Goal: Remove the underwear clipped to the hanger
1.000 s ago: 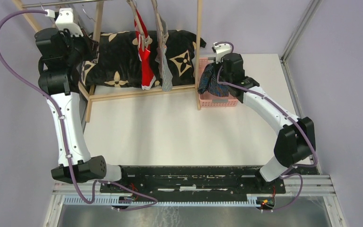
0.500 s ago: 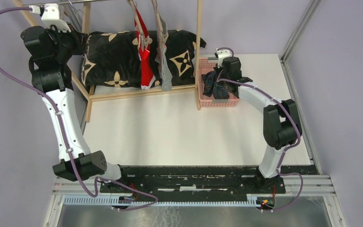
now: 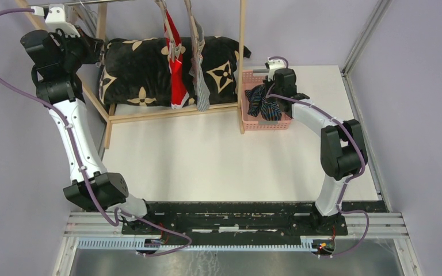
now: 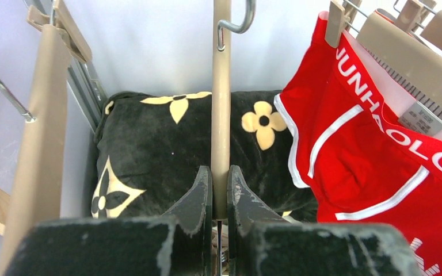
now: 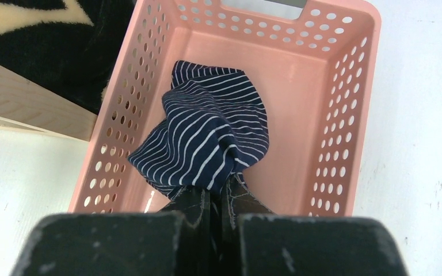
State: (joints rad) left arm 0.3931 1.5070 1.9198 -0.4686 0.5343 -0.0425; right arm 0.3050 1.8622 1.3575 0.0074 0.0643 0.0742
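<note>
My left gripper (image 4: 219,172) is shut on the lower end of a bare beige hanger (image 4: 221,103), high at the far left of the rack (image 3: 95,46). The red underwear (image 4: 374,161) with white lettering hangs clipped to a hanger at its right, and shows in the top view (image 3: 176,75). The grey striped underwear (image 3: 200,86) hangs beside the red one. My right gripper (image 5: 216,192) is shut on the navy striped underwear (image 5: 213,132), which lies bunched inside the pink basket (image 5: 357,86). In the top view the navy underwear (image 3: 260,102) sits in the basket (image 3: 265,125).
A black cushion (image 3: 144,69) with beige flower marks lies under the wooden rack (image 3: 242,57). A second beige hanger (image 4: 40,115) hangs left of my left gripper. White table surface (image 3: 218,161) lies in front of the rack.
My left arm has swung further left along the rack with the hanger. My right arm has come down and lowered the navy underwear into the pink basket.
</note>
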